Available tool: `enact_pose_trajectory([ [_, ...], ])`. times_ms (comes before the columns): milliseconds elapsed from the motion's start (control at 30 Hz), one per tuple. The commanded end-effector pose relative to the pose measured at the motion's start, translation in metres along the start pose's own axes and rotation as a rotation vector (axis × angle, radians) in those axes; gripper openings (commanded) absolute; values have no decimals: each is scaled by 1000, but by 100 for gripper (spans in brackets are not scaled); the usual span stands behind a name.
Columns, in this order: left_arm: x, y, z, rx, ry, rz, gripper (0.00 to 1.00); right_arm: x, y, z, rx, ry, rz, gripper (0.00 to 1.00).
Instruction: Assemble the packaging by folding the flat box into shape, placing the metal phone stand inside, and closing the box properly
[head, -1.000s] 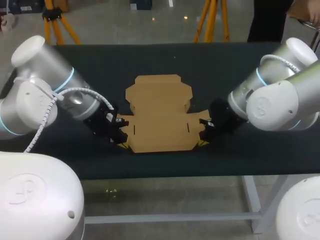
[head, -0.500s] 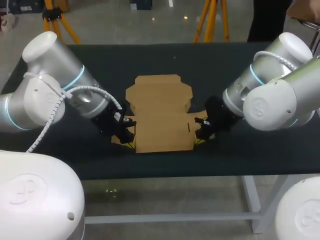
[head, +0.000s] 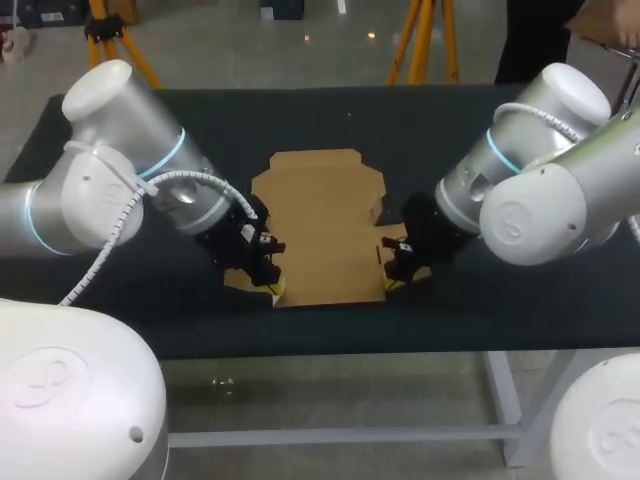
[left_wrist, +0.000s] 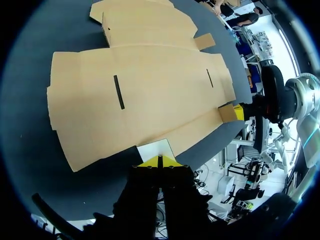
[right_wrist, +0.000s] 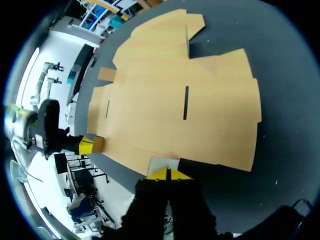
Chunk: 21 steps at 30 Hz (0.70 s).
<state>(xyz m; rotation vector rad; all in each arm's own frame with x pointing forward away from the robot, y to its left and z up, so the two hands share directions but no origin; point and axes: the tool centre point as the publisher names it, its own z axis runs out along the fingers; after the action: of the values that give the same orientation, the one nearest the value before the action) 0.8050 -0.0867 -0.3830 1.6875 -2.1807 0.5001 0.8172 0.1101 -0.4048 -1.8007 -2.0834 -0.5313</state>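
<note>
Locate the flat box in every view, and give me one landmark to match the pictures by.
Head view: the flat box lies between the left pincer and the right pincer.
Left wrist view: the box spreads out ahead of the left pincer.
Right wrist view: the box spreads out ahead of the right pincer.
Shared landmark: the notched lid panel at the box's far end.

Left hand (head: 271, 288) and right hand (head: 392, 283) low, fingers pinched together.

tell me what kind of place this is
Probably a robotics lab or test bench: a left arm and a right arm meet over a flat cardboard box on a dark table.
</note>
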Motion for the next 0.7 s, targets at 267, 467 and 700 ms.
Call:
enact_pose_trajectory([
  [267, 1, -4, 10, -16, -3, -1, 0, 9, 4, 3, 16, -33, -28, 0],
  [467, -2, -2, 16, -5, 1, -11, 0, 13, 3, 8, 19, -57, -41, 0],
  [700, -3, 0, 22, 1, -12, -18, 0, 12, 1, 14, 30, -71, -34, 0],
])
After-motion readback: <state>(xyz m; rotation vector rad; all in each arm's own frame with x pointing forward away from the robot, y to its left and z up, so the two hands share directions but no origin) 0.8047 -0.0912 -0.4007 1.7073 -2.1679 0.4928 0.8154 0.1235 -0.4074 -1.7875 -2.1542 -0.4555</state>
